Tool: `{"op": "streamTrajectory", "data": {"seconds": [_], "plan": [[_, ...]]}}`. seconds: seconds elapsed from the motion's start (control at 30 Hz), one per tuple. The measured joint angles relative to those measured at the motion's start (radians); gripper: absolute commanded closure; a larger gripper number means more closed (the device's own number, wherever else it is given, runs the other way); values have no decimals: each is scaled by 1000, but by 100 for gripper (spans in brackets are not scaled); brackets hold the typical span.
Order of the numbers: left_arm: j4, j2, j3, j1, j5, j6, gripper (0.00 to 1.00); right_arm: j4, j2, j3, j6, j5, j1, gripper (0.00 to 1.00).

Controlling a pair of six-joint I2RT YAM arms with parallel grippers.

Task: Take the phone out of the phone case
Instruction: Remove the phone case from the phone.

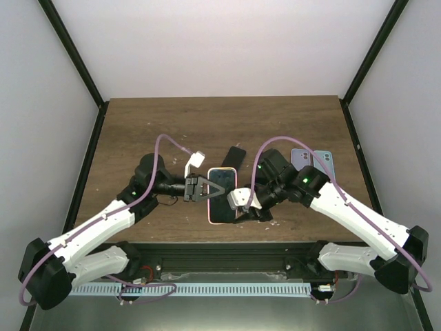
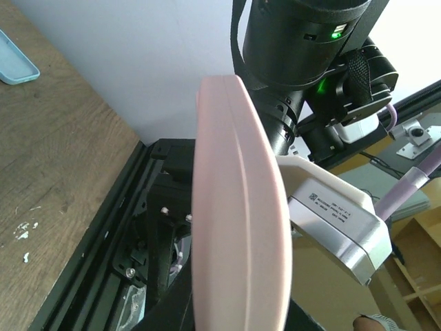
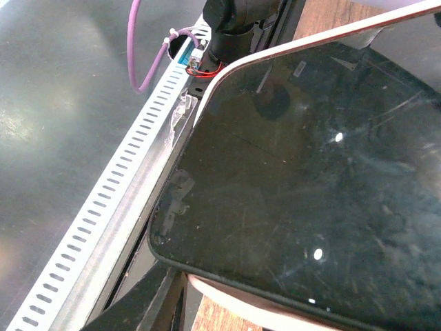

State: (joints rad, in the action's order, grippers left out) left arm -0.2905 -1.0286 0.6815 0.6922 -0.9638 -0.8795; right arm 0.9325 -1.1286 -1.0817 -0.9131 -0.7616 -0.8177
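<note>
The phone, black screen up, sits in a pink case held above the table's front edge. My left gripper is shut on the case's far left edge. In the left wrist view the case stands edge-on between my jaws. My right gripper is at the case's near right side. In the right wrist view the phone's screen fills the middle and right of the frame. Its near corner stands above the pink rim. One dark finger shows below it; the rest of the right gripper is hidden.
A black phone and a lilac phone lie behind on the wooden table. A light blue case lies to the side. A slotted cable duct runs along the black front rail.
</note>
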Motion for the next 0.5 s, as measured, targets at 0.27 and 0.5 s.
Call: {"op": "streamTrajectory", "data": {"seconds": [0.27, 0.5], "plan": [[8, 19, 0, -7, -1, -9, 100, -32, -14, 0, 21, 3, -7, 77], [6, 34, 0, -14, 14, -12, 100, -90, -26, 13, 57, -23, 6, 79]]}}
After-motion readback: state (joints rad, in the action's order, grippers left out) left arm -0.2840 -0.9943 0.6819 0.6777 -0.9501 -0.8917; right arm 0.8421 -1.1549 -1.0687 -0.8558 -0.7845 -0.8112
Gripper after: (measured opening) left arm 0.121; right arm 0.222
